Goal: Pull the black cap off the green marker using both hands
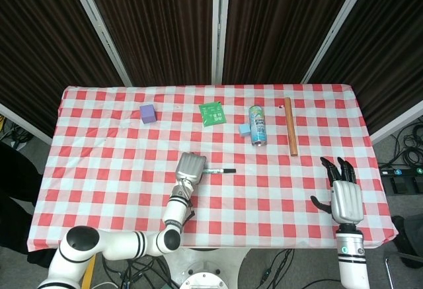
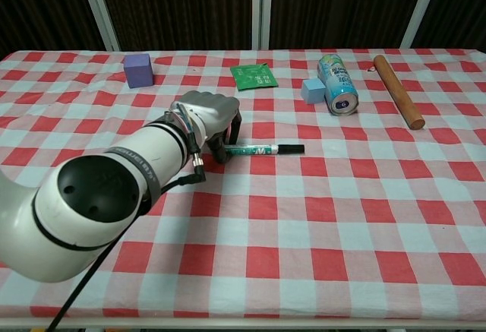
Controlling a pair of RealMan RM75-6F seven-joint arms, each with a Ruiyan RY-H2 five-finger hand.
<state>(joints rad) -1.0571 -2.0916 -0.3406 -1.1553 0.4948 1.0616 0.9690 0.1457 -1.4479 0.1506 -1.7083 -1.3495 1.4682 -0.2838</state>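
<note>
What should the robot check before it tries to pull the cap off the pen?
1. Left hand at the marker: ok, its fingers curl over the marker's bare end.
2. Firm grip on the marker: cannot tell, the fingers hide the contact.
3. Black cap on and free to grab: ok, it sticks out to the right with nothing on it.
4. Right hand at the cap: not ok, it is far off near the table's right edge, fingers spread, holding nothing.
5. Path to the cap clear: ok, the can, blue block and wooden stick lie farther back.

Checked cloth (image 2: 342,218) — glossy plastic arm (image 2: 99,195)
</note>
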